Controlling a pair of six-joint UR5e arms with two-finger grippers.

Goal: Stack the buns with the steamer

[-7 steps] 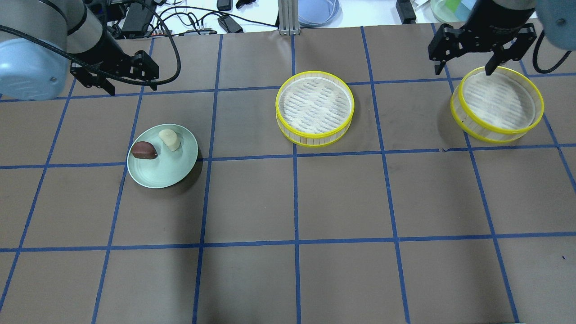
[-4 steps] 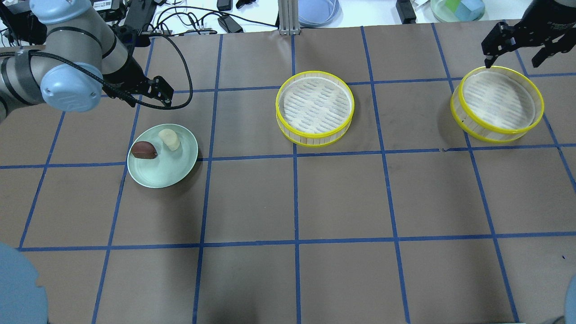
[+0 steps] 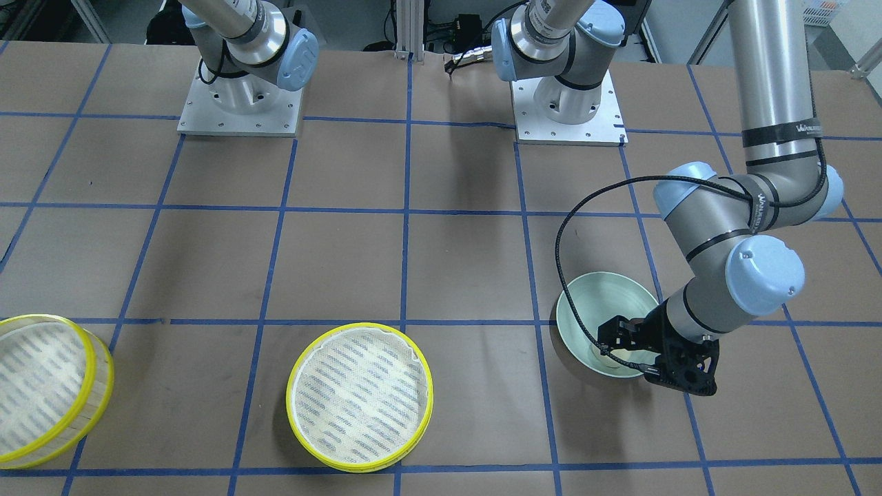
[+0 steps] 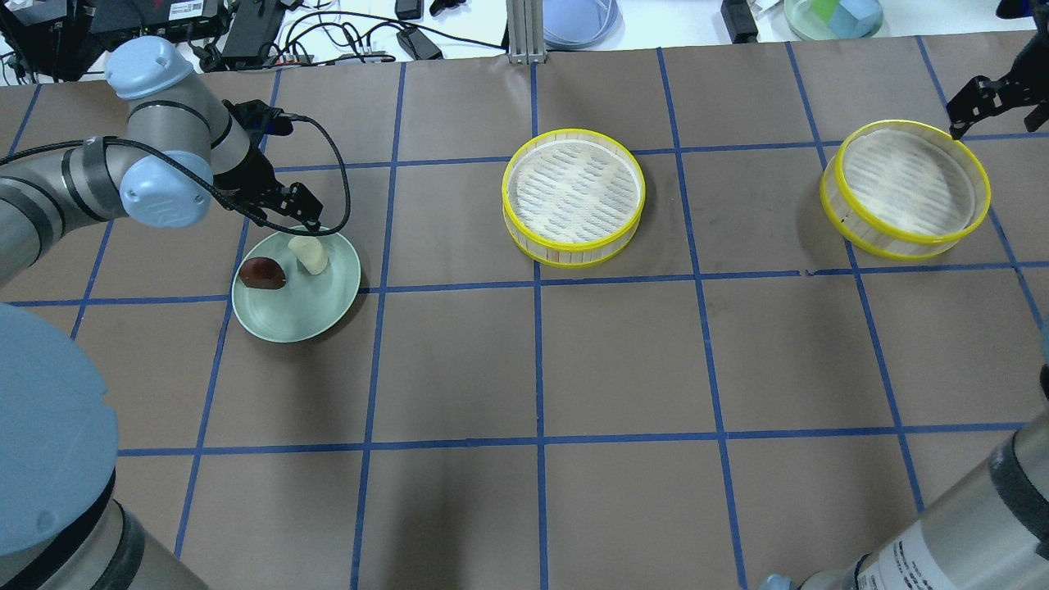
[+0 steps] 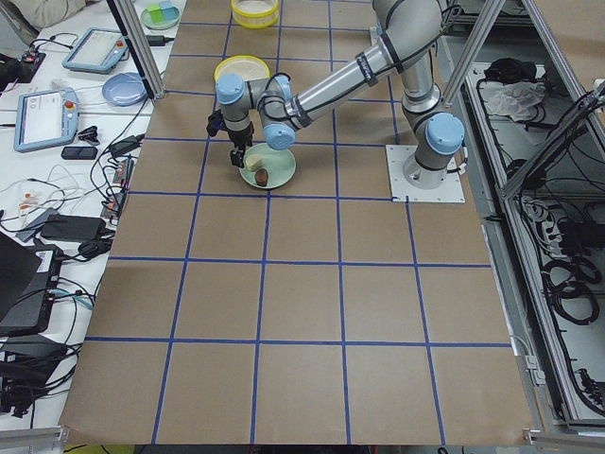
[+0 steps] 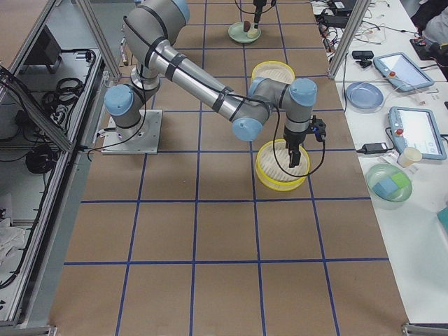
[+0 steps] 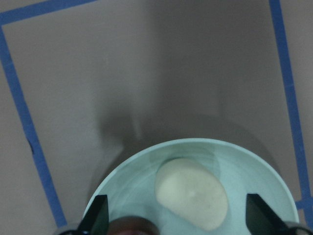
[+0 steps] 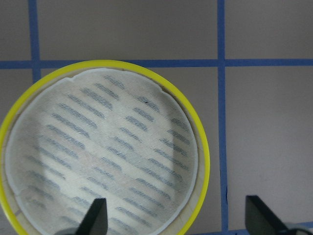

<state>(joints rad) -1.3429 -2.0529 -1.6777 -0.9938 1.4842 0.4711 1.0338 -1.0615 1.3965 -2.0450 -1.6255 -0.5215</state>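
Observation:
The cream-white bun and the dark reddish-brown bun lie on a pale green plate at the left. My left gripper hovers open over the plate's far edge. In the left wrist view the cream bun lies between the spread fingers, and the brown bun shows at the bottom edge. The shallow steamer tier stands mid-table and the taller tier at the right. My right gripper is open and empty above the taller tier's far right rim.
Cables, a blue dish and a green container lie beyond the table's far edge. The two arm bases stand at the robot's side. Blue tape lines grid the brown table top.
My left gripper has swung in and come down to the plate's far edge, over the cream bun. My right gripper has moved right, off the taller tier's far rim.

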